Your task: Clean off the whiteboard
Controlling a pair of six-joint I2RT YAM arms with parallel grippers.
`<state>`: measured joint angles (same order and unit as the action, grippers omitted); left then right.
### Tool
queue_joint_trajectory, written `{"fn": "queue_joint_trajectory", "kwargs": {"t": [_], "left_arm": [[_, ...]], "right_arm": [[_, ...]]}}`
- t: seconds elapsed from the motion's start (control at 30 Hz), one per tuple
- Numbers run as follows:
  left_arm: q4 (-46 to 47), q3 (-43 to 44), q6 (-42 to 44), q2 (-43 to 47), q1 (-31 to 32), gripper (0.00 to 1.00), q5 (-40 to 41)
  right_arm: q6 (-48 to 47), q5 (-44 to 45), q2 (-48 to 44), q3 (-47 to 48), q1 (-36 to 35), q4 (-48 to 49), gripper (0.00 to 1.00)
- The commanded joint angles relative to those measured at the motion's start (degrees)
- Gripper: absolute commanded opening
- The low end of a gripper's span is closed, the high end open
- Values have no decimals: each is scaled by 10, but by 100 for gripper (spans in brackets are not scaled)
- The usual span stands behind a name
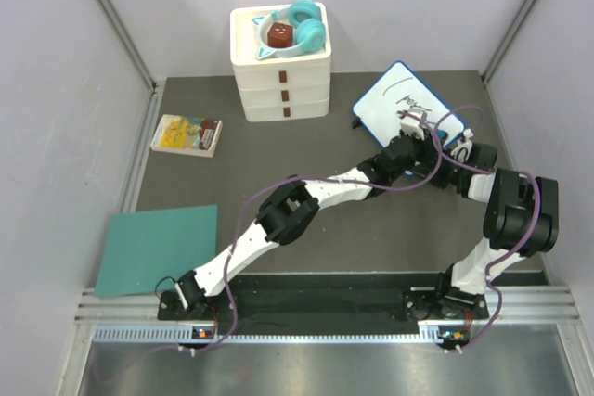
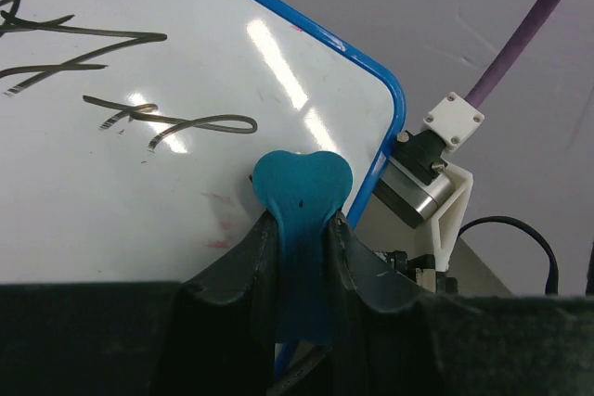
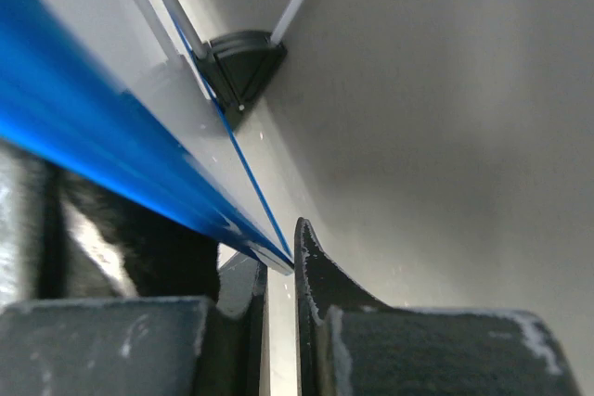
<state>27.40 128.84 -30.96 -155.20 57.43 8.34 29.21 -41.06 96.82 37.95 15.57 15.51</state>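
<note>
The whiteboard (image 1: 401, 97), white with a blue rim, stands tilted at the back right of the table. Black scribbles (image 2: 172, 123) run across its face (image 2: 93, 201), and faint red smudges lie near the lower corner. My left gripper (image 1: 414, 129) is stretched across to it, shut on a teal eraser (image 2: 303, 179) whose rounded tip rests against the board by its right rim; in the left wrist view the gripper (image 2: 299, 222) pinches the eraser's stem. My right gripper (image 1: 458, 142) is shut on the board's right edge, and the blue rim (image 3: 93, 127) runs into the right gripper (image 3: 280, 252).
A white drawer box (image 1: 280, 85) with teal headphones (image 1: 304, 23) on top stands at the back middle. A white tray of yellow and dark red-brown things lies at the left, and a flat teal sheet (image 1: 158, 248) at the near left. Grey walls close in both sides.
</note>
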Motion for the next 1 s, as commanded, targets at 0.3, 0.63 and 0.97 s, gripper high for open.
{"fn": "queue_joint_trajectory", "kwargs": {"t": [0.3, 0.63, 0.97], "left_arm": [[-23, 8, 71, -15, -5, 0, 90], [-67, -68, 33, 34, -66, 0, 66], [-22, -160, 13, 62, -76, 0, 68]], "right_arm": [[-31, 34, 8, -33, -6, -114, 0], [-31, 34, 7, -33, -6, -115, 0], [-31, 34, 7, -34, -6, -112, 0]]}}
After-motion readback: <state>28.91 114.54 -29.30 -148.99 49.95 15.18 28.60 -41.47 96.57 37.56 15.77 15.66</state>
